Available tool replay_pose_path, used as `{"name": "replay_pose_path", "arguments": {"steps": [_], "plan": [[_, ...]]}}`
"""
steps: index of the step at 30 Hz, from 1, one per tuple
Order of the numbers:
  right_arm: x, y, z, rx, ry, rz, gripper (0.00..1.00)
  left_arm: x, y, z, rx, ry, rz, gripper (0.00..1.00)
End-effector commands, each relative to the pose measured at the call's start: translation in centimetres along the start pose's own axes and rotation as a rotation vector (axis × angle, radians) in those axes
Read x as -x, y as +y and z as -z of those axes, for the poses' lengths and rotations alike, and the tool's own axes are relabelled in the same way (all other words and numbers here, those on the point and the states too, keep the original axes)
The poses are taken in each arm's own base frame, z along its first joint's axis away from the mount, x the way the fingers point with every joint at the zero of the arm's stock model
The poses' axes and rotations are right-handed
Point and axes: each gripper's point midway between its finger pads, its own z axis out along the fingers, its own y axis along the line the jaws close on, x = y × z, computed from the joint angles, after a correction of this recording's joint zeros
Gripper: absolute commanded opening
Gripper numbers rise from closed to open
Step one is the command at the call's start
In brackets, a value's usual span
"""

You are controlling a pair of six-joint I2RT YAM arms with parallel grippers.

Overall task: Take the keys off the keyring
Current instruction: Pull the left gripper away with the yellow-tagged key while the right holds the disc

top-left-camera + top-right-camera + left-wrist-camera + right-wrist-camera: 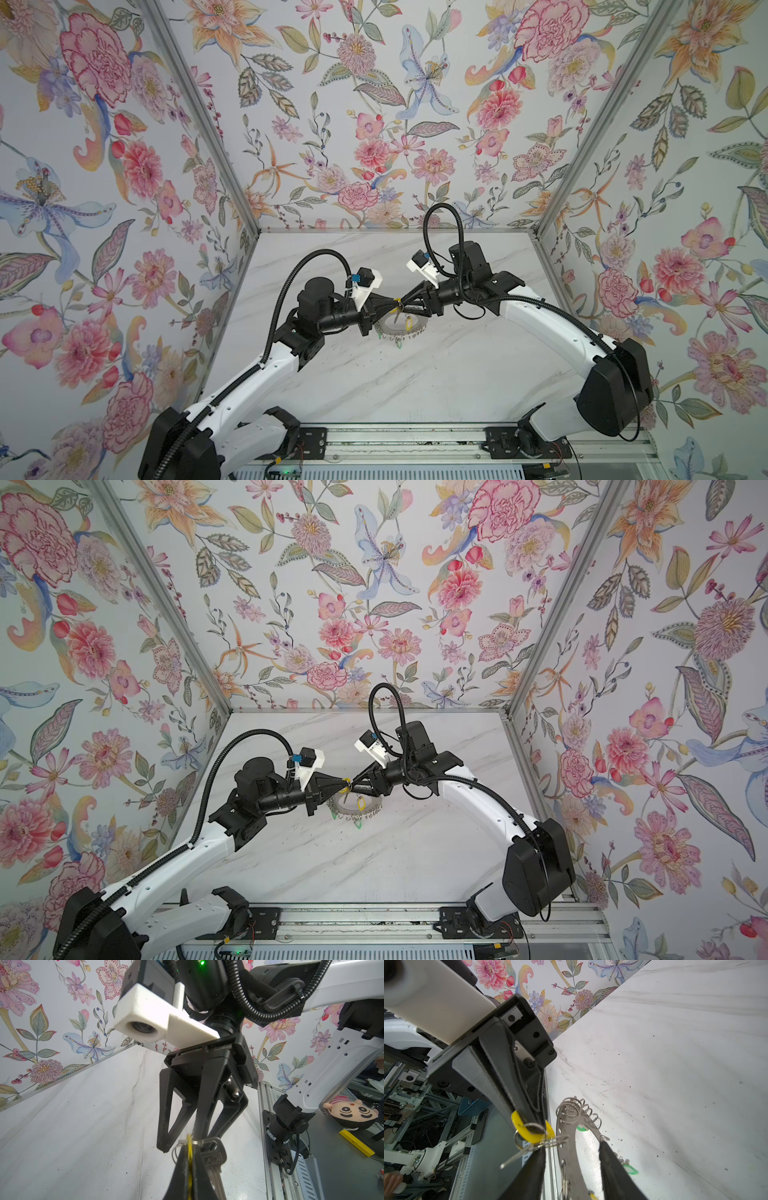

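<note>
Starting from the right wrist view: your left fingers [533, 1124] come down from the upper left of the frame, pressed together and pinching a yellow tag [525, 1128]. A silver key [517, 1157] hangs off that tag by small wire loops [554, 1139], its long axis slanting to the lower left of the frame, away from the pinch. Your right fingers [572, 1147] rise from the bottom edge, spread partway and holding nothing. One of them touches the wire loops just beside the tag, and the other stands over the keyring [569, 1159].

So the key and its loops lie at the left-hand one of those two fingers, not between them. I judge the next move turns on that offset. The right arm is the free one, and it is already at the loops.

In a top view both pairs of fingertips meet at frame centre, right by the keyring [388, 326], which is up in the air above the worktop [415, 374]. Whether the raised key is fully off the keyring I cannot tell.

Counted:
- One keyring.
- One key seen plainly, the one you hold.
- Four tags in all: two yellow (the pinched one and another [408, 323] in the keyring's hole) and two green [398, 344] at its lower rim.
- The keys on the other three tags are too small to make out.
</note>
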Motion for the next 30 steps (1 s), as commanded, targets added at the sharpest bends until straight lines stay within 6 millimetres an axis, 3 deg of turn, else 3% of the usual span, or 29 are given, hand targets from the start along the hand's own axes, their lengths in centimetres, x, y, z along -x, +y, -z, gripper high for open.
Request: {"name": "replay_pose_path", "arguments": {"steps": [1,14,20,30], "plan": [[1.5,2.4,0.3,0.041,-0.029,0.094,0.44,2.0,-0.2,0.2,-0.021,-0.048,-0.028,0.0],[1.8,3.5,0.3,0.032,-0.024,0.119,0.41,2.1,0.2,0.1,-0.032,-0.046,-0.019,0.01],[1.6,3.3,0.3,0.022,-0.018,0.114,0.25,2.2,0.4,0.3,-0.015,-0.048,-0.02,0.02],[1.1,2.8,0.2,0.019,-0.005,0.09,0.07,2.4,0.7,0.9,0.011,-0.06,-0.026,0.02]]}}
